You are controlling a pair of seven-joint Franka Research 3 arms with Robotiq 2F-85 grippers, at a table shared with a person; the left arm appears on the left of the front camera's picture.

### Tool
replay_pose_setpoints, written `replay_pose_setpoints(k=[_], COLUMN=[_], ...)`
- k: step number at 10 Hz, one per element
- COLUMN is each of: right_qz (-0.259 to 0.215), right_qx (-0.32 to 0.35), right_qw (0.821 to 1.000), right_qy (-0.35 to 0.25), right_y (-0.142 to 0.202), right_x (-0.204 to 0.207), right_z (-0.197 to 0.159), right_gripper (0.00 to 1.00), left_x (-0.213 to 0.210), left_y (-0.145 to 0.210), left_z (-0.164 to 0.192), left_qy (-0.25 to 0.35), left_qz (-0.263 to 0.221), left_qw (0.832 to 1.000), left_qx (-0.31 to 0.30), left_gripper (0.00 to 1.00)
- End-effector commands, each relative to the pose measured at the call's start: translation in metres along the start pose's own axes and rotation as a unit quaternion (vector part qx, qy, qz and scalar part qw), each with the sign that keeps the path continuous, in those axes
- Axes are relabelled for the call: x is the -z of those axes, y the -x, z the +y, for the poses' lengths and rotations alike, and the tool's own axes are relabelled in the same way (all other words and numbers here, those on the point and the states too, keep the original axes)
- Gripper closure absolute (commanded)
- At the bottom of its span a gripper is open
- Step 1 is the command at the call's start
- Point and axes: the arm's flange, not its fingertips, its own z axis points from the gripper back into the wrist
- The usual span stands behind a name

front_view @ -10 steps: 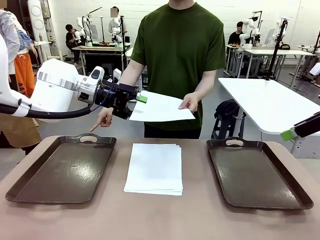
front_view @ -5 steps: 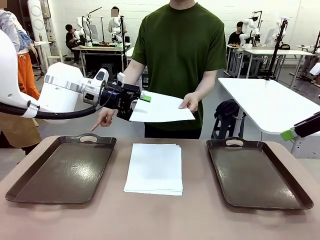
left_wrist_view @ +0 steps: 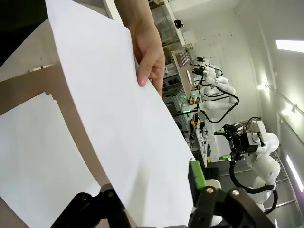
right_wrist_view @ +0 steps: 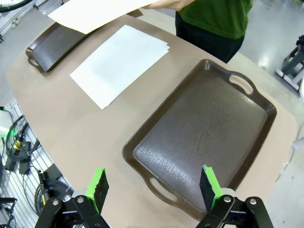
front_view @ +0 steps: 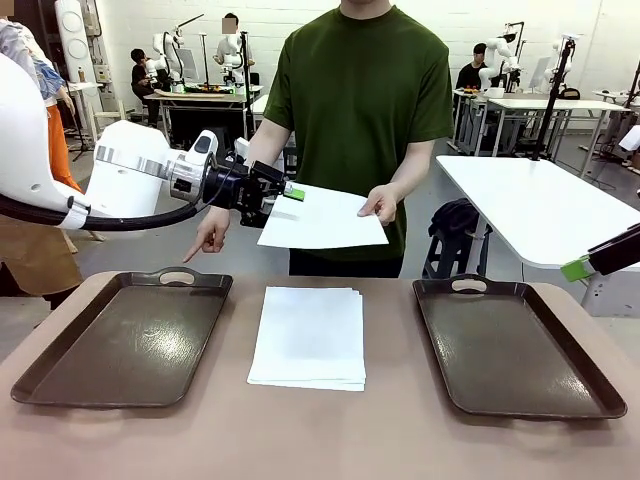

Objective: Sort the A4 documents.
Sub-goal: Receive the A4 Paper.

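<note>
Above the brown table point(front_view: 320, 440), the person's hand point(front_view: 381, 204) holds one A4 sheet point(front_view: 330, 220) flat. Its long axis runs from that hand to the left gripper point(front_view: 278, 203), whose jaws straddle its near edge (pinching it or not, I cannot tell) — the right gripper point(right_wrist_view: 154, 185) hangs wide, well apart.

Nothing here can be read: no writing, label, brand or number. The sheet point(front_view: 322, 218) held up over the table point(front_view: 320, 440) and the stack of sheets point(front_view: 308, 336) lying on it look blank white. Any print farther back in the room is too small to make out.
</note>
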Motion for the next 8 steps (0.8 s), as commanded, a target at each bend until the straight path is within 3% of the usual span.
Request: replay_pose_setpoints(k=[1,5,8], right_qz=[-0.002,-0.002,-0.002], right_qx=[0.002,0.002,0.002], right_qw=[1.0,1.0,1.0], right_qy=[-0.007,-0.007,-0.007], right_y=[0.0008,0.0008,0.0008], right_x=[0.0012,0.0012,0.0012], right_z=[-0.0011,-0.0011,-0.0011], right_gripper=[0.0,0.0,0.0], left_x=[-0.0008,0.0,-0.0013], left_y=[-0.0019,0.001,0.0006], left_z=[0.0028,0.0042,0.0039], left_qy=[0.004,0.009,0.022], left_qz=[0.001,-0.004,-0.007], left_qw=[1.0,1.0,0.999], left_qx=[-0.015,-0.024,-0.033], left_gripper=[0.57,0.96,1.0])
